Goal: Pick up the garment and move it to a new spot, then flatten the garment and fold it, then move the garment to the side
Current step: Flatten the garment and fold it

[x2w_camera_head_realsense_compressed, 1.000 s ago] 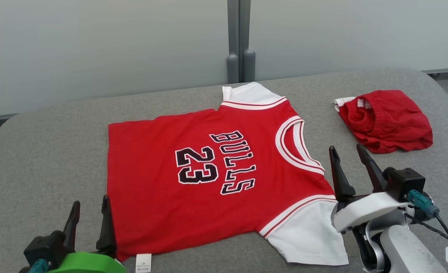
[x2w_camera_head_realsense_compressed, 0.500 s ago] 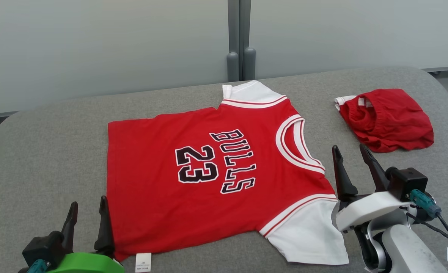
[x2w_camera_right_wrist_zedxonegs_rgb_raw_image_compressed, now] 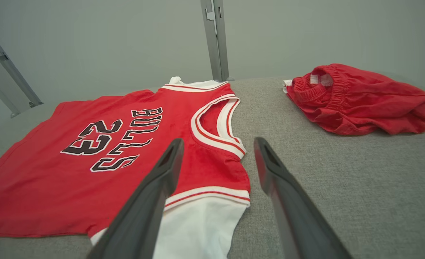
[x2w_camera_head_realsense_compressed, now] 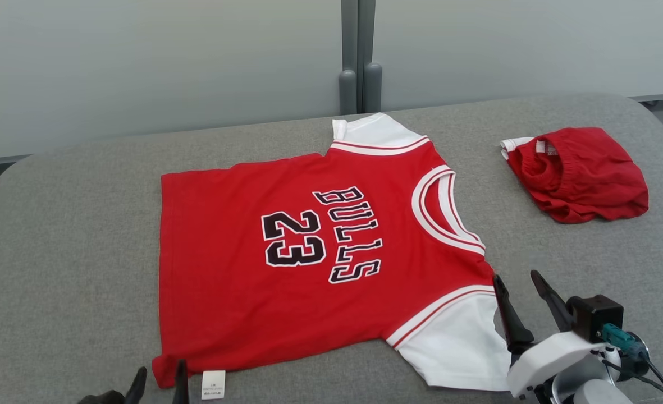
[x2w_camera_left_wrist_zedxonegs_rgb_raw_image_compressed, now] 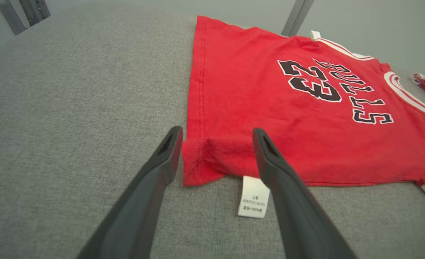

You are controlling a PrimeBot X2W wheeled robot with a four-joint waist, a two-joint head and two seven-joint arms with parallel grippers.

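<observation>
The garment [x2w_camera_head_realsense_compressed: 224, 292] is a red jersey with white sleeves and "BULLS 23" on it, spread flat on the grey table [x2w_camera_head_realsense_compressed: 73, 235]. My left gripper [x2w_camera_head_realsense_compressed: 161, 369] is open at the bottom edge of the head view, just short of the jersey's near left hem corner. In the left wrist view that corner of the garment [x2w_camera_left_wrist_zedxonegs_rgb_raw_image_compressed: 252, 97] lies between the spread tips of the left gripper [x2w_camera_left_wrist_zedxonegs_rgb_raw_image_compressed: 216, 131], untouched. My right gripper [x2w_camera_head_realsense_compressed: 515, 276] is open beside the near white sleeve. In the right wrist view the right gripper [x2w_camera_right_wrist_zedxonegs_rgb_raw_image_compressed: 218, 141] straddles the shoulder edge of the garment [x2w_camera_right_wrist_zedxonegs_rgb_raw_image_compressed: 36, 180].
Crumpled red shorts [x2w_camera_head_realsense_compressed: 578, 174] lie at the table's back right, also the shorts [x2w_camera_right_wrist_zedxonegs_rgb_raw_image_compressed: 360, 100] in the right wrist view. A white care label [x2w_camera_head_realsense_compressed: 213, 384] sticks out from the jersey's near hem. Pale wall panels with a grey post [x2w_camera_head_realsense_compressed: 359, 56] stand behind the table.
Both grippers have drawn back toward the bottom of the head view, still open. The head camera has shifted slightly. The jersey and the shorts lie as before.
</observation>
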